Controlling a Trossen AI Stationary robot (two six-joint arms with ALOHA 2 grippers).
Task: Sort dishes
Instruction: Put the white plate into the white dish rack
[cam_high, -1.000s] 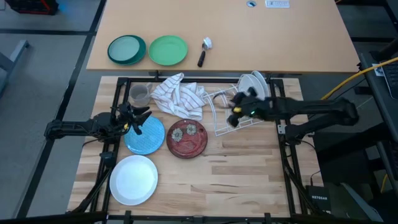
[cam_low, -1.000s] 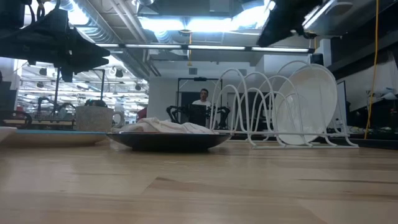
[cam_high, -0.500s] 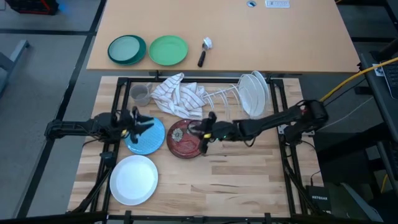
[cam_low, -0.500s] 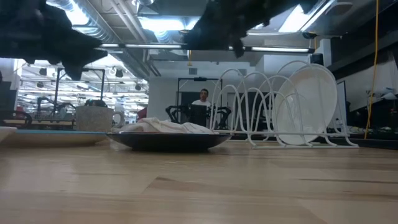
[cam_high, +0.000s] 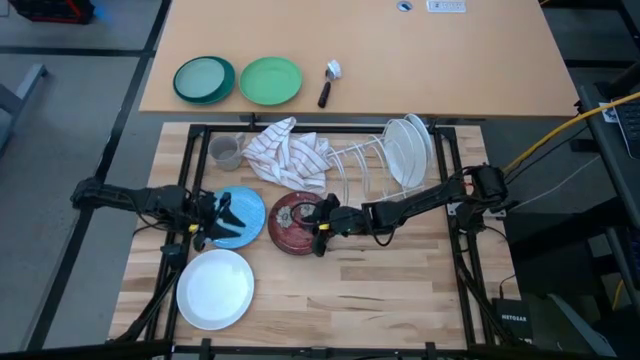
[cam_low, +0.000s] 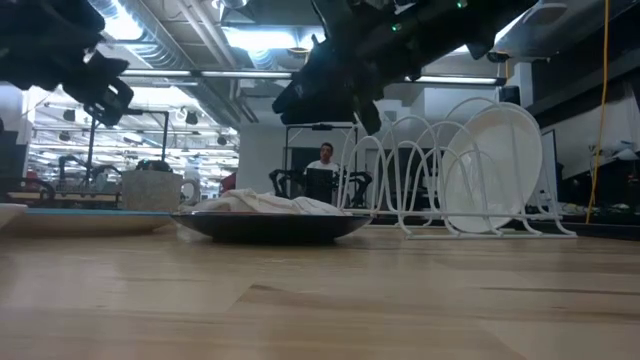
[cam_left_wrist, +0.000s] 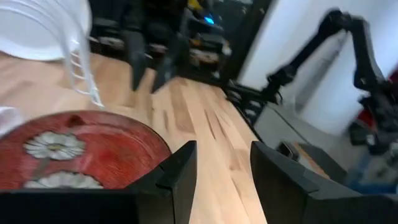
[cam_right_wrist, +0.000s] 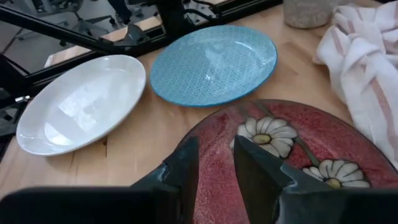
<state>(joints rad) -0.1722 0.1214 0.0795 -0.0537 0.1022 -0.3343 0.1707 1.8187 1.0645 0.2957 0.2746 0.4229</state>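
Nearest the front edge of my wooden table (cam_high: 380, 290) lies a plain white plate (cam_high: 214, 288), flat and on its own, on my left side. Just behind it sits the light blue plate (cam_high: 240, 217), with my left gripper (cam_high: 214, 222) hovering over its left rim; my fingers there stand apart with nothing between them, as my left wrist view shows them spread above the table, holding nothing. Beside the blue plate, toward the middle, is the dark red plate with pale flower marks (cam_high: 297, 222). My right gripper (cam_high: 322, 226) hangs over that plate's right edge, arm stretched in from the right. In my right wrist view the two fingers (cam_right_wrist: 186, 163) are parted a little with the red plate's rim showing in the gap below them; I grip nothing, and I cannot tell whether the tips touch the plate.

Farther back lies a crumpled white cloth with red stripes (cam_high: 290, 152), and left of it a small grey cup (cam_high: 225, 152). To the right of the cloth stands a white wire dish rack (cam_high: 365, 165), with white plates (cam_high: 408, 150) set upright in its far right slots.

Beyond my table, on the tan one (cam_high: 470, 60), rest two green round plates (cam_high: 238, 80) side by side and a black-handled utensil (cam_high: 327, 84).
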